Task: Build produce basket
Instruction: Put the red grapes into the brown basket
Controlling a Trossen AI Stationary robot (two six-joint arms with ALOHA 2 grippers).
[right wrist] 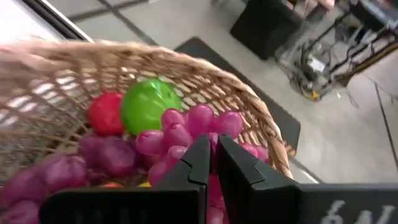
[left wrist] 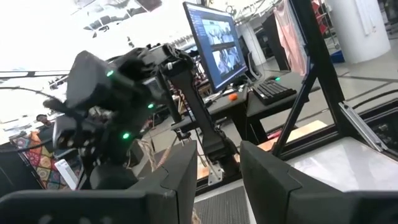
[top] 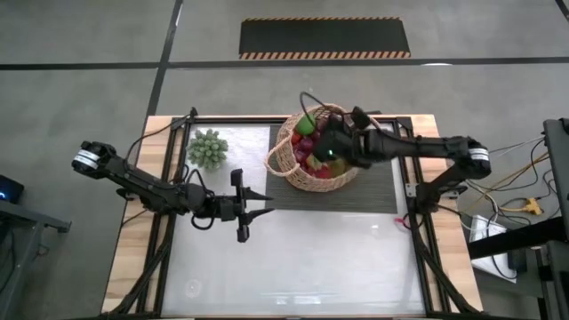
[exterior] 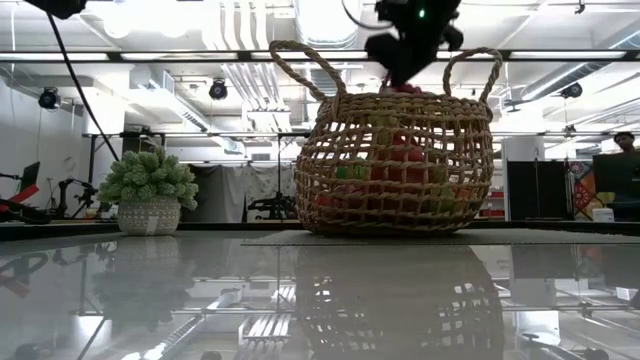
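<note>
The round woven basket (top: 293,167) stands on a dark mat at the table's far middle and holds several toy fruits: a green apple (right wrist: 149,102), a red tomato (right wrist: 104,113), purple grapes (right wrist: 102,155) and a pink-red grape bunch (right wrist: 186,127). My right gripper (right wrist: 212,148) hangs over the basket's opening (exterior: 405,70), its fingers nearly together on the pink-red bunch. My left gripper (top: 262,203) is open and empty (left wrist: 217,186) over the bare table, left of the basket. My right gripper comes from above, slanting down into the basket, its fingers closed on the pink-red grape bunch near its upper end (right wrist: 213,182). The fingers hide the place of contact. The bunch's grapes (right wrist: 205,118) lie beyond the fingertips among the other fruits.
A small potted green plant (top: 207,148) stands at the far left, beside the basket; it also shows in the low view (exterior: 150,185). The dark mat (top: 378,191) lies under the basket. The near half of the table is bare glossy surface (top: 302,267).
</note>
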